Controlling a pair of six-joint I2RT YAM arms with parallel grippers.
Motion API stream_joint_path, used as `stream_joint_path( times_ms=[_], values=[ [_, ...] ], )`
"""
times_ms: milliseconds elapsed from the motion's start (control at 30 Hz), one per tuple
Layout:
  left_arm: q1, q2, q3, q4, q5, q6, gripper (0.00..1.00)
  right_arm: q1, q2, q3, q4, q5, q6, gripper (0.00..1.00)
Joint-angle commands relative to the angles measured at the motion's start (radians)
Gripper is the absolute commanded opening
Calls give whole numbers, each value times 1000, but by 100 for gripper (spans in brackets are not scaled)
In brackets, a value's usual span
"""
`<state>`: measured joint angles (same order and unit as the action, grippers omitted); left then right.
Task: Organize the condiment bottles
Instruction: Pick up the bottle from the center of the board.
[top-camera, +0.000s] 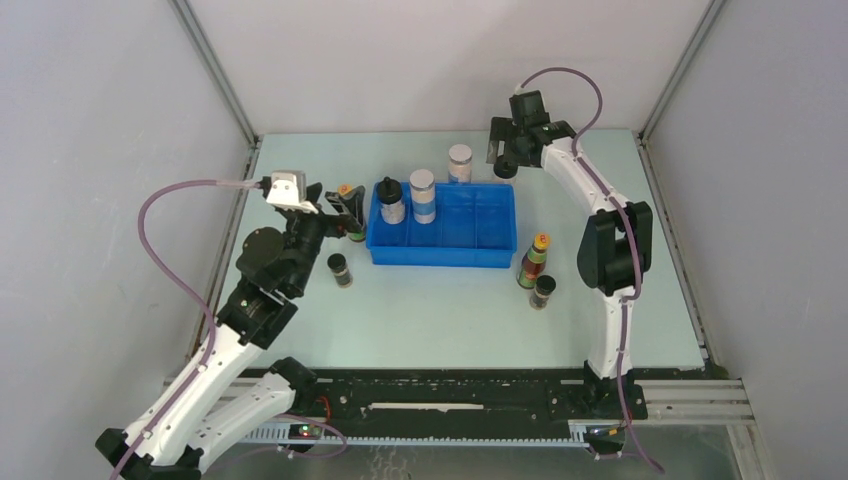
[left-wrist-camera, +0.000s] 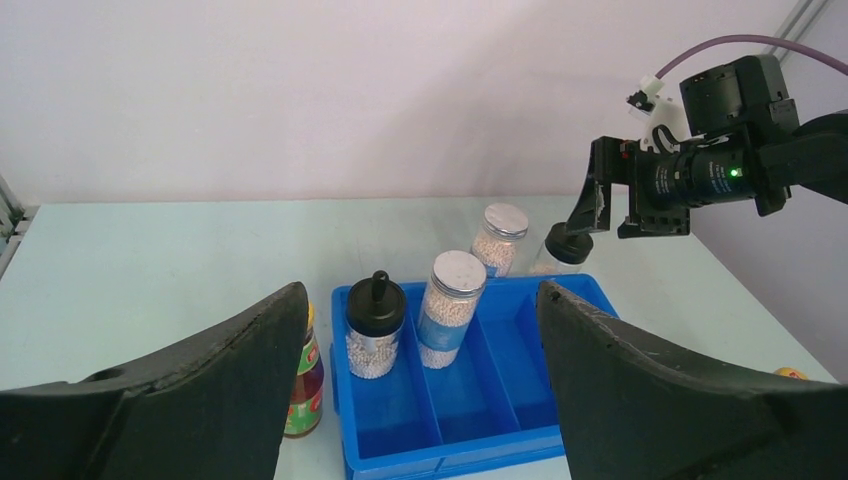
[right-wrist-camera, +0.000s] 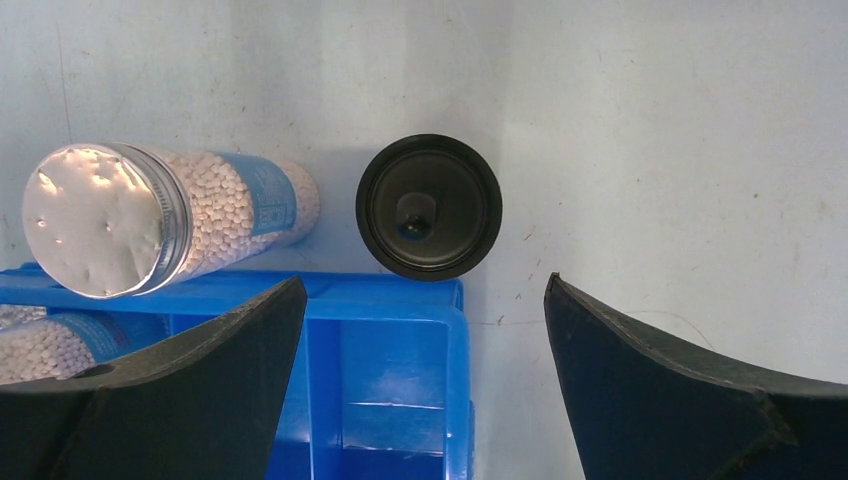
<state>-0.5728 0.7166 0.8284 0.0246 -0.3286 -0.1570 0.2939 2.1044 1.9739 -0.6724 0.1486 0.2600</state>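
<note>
Two condiment bottles (top-camera: 423, 197) in tray (top-camera: 440, 258); left end effector (left-wrist-camera: 420, 295) wide; right end effector (right-wrist-camera: 425, 285) wide

Pale mint-green flat tabletop (top-camera: 450, 310) beneath the right gripper (top-camera: 500, 158), evenly lit. Plain white panel walls (top-camera: 400, 60) beyond it and to either side, joined at grey metal corner posts (top-camera: 215, 68). Black slotted rail (top-camera: 450, 397) nearer.

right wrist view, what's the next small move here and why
Probably lower the open right gripper straight down around the black knob-capped bottle: it stands on the table just behind the blue divided plastic tray's corner, roughly centred between the spread fingers, not yet gripped.
</note>
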Motion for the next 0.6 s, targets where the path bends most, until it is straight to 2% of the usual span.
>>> stream_joint_path(
  times_ms=[0,267,567],
  values=[
    [4,-34,-34,53,-5,19,88,13,-68,37,-4,18,-12,98],
    [3,-87,-24,47,20,36,86,200,-307,-153,91,-61,-201,99],
    [-7,-117,81,-54,125,72,85,426,-309,-132,81,-137,-319,100]
  ],
)
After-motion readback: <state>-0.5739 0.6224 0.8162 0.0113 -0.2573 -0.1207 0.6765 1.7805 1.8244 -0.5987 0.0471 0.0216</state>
